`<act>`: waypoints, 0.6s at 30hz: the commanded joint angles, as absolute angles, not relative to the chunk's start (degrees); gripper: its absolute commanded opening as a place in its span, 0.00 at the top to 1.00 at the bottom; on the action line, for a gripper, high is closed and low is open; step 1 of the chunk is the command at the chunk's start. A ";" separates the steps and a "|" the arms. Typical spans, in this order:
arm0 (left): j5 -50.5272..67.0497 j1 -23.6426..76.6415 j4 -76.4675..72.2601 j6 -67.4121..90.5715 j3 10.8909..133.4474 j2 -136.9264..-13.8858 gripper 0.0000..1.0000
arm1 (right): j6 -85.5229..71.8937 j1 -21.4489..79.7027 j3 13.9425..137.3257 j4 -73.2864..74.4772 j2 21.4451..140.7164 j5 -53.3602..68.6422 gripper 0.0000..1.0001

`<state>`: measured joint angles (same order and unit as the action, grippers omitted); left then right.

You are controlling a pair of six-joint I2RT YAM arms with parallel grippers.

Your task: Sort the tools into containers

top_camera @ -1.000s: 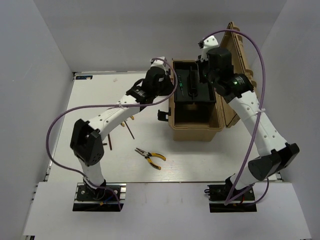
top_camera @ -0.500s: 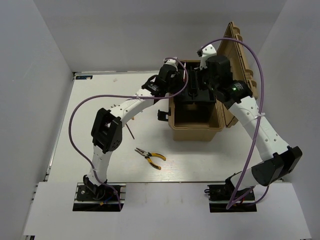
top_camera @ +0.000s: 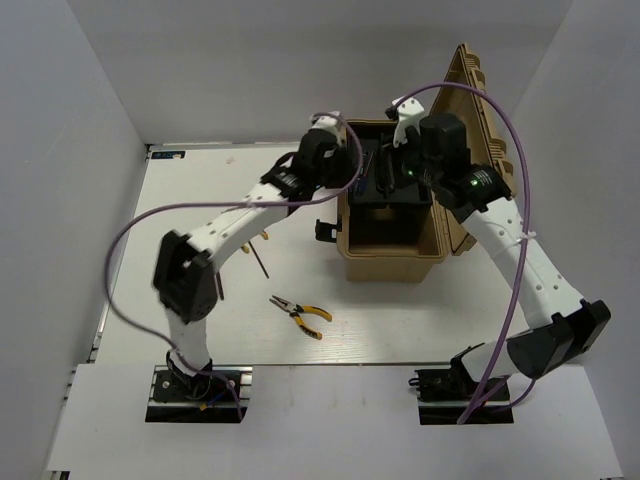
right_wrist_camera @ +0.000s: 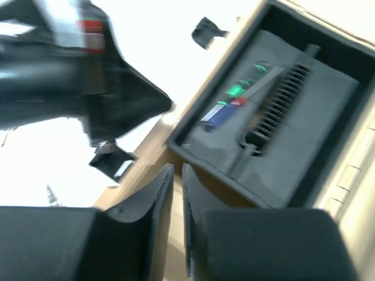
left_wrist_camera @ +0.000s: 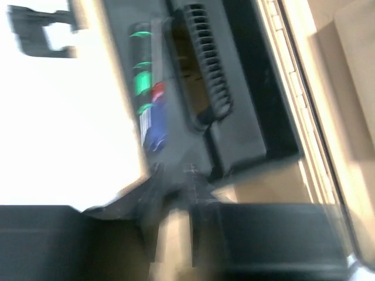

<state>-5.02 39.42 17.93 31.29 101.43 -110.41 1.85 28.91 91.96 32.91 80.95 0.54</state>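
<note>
A tan toolbox stands open with a black tray in its top. A green/black screwdriver and a blue/red screwdriver lie side by side in the tray; both also show in the right wrist view, the green/black one beyond the blue/red one. My left gripper hangs at the tray's left edge, blurred, with a narrow gap between its fingers and nothing in it. My right gripper is shut and empty over the tray. Yellow-handled pliers lie on the table.
Dark hex keys lie on the table under the left arm, another near its elbow. A bit of yellow handle shows beside the arm. The toolbox lid stands open at the right. A black latch sticks out of the box's left side.
The left arm reached over the tray half a second ago and has drawn back a little to its left edge. The right gripper has shifted slightly left over the box.
</note>
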 commanded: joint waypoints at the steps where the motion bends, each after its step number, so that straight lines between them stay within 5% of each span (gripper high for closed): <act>1: -15.33 38.67 17.92 25.33 91.26 -91.44 0.83 | 2.29 29.18 91.06 32.43 79.54 11.85 0.84; 4: -25.52 38.67 23.54 24.70 79.13 -77.55 0.94 | 0.80 30.84 91.05 32.43 82.51 18.10 0.92; 6: -30.12 38.15 30.45 26.62 70.34 -68.67 0.92 | 0.44 32.25 91.67 32.52 84.37 20.72 0.93; 8: -35.93 37.54 35.31 31.61 62.71 -63.57 0.55 | -2.28 35.67 93.50 33.04 89.02 20.74 0.93; 11: -41.38 37.01 44.80 38.81 56.36 -55.04 0.25 | -3.42 41.81 99.46 34.79 96.75 16.10 0.79; 18: -44.91 37.00 55.99 46.23 51.16 -38.69 0.22 | -7.73 52.29 118.27 41.39 119.78 8.27 0.61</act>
